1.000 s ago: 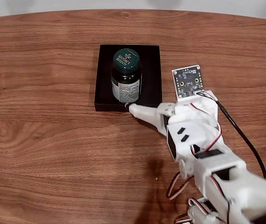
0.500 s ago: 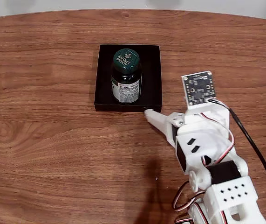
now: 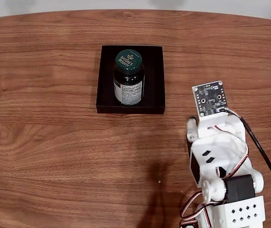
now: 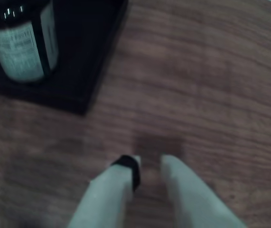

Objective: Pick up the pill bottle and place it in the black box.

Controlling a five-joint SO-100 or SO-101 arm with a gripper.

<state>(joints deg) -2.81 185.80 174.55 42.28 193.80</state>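
Dark green pill bottle (image 3: pixel 128 78) stands upright inside the shallow matte black box (image 3: pixel 155 80).
White two-finger gripper (image 4: pixel 148 164) hovers over bare wooden table (image 3: pixel 54 142), well apart from the box, fingers slightly parted, holding nothing.

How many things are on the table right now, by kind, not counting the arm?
Bottle: 1, upright inside the box
Box: 1
Total: 2
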